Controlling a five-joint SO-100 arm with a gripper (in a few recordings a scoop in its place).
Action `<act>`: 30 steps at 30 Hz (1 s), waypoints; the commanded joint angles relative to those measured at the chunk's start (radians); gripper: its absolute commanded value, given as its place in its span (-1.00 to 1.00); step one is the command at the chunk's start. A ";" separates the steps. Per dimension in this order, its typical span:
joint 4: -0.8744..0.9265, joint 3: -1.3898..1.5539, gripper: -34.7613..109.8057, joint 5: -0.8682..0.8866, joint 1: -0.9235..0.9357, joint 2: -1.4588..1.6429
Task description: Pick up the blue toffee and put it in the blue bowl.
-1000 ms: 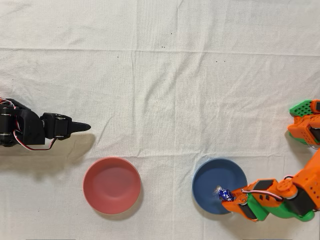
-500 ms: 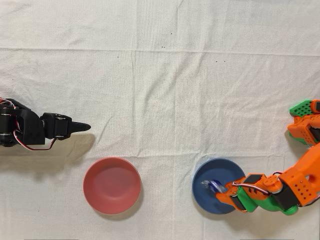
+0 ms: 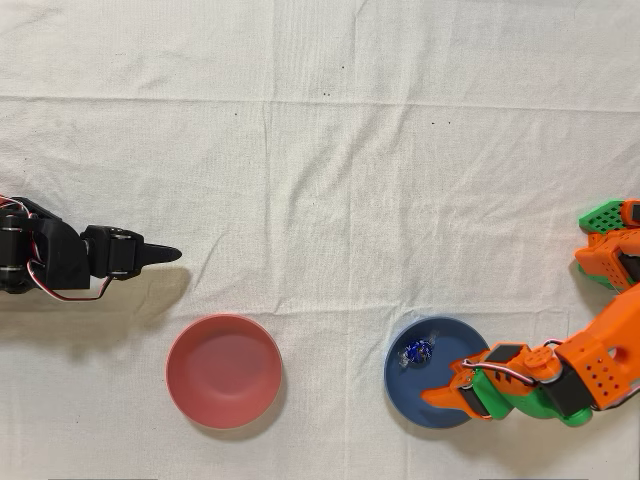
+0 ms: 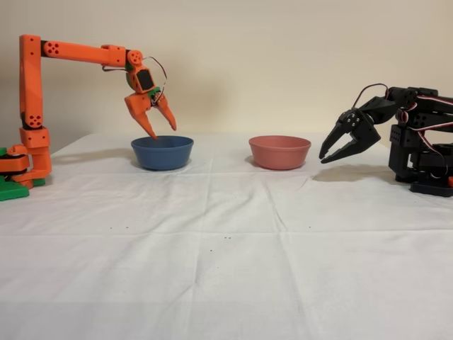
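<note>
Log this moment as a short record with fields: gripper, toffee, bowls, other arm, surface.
gripper: orange gripper open, empty, poised above the blue bowl
toffee: blue toffee lying inside the blue bowl, apart from the gripper
blue bowl: blue bowl upright on the cloth, beside the red bowl
red bowl: red bowl upright, nothing visible in it in the overhead view
other arm: black arm idle, at the right in the fixed view
surface: white cloth, creased
task state: toffee already in the blue bowl
</note>
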 commanded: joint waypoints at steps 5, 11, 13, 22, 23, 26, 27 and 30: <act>0.046 0.008 -0.35 0.000 0.077 0.170; 0.057 0.044 -0.52 -0.005 0.207 0.321; 0.051 0.067 -0.52 0.005 0.268 0.374; -0.041 0.313 -0.52 -0.097 0.492 0.726; -0.061 0.367 -0.52 -0.115 0.511 0.781; -0.104 0.514 -0.52 -0.130 0.557 0.934; -0.109 0.554 -0.52 -0.123 0.565 0.977; -0.120 0.678 -0.52 -0.080 0.581 1.114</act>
